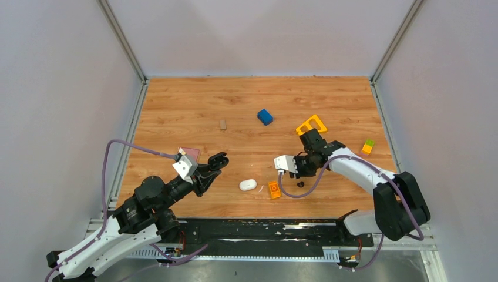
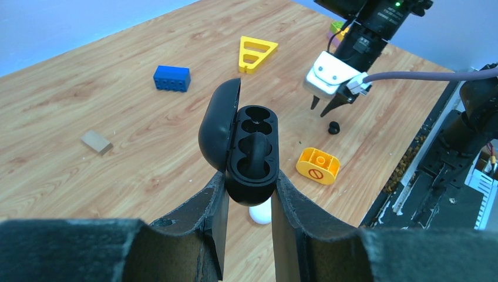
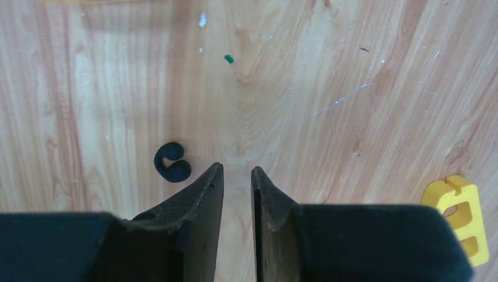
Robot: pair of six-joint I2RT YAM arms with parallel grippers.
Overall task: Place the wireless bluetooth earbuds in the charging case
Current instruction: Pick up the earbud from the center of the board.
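Note:
My left gripper (image 2: 249,176) is shut on the lower end of a black oval charging case (image 2: 253,154) and holds it above the table (image 1: 220,160). Its lid is hinged open to the left, showing two dark wells; whether an earbud sits inside I cannot tell. One small black curled earbud (image 3: 171,163) lies on the wood (image 1: 300,184), just right of and nearer to me than my right gripper's fingers. The right jaws stand slightly apart with only bare wood between them. A small closed white oval pebble-shaped thing (image 1: 247,184) lies on the table below the held case (image 2: 261,212).
An orange block (image 1: 274,189) lies beside the white oval. Farther back are a blue brick (image 1: 265,116), a yellow triangular frame (image 1: 311,124), a small wooden block (image 1: 222,124) and a green-and-orange brick (image 1: 368,145). White walls enclose the table (image 1: 176,106).

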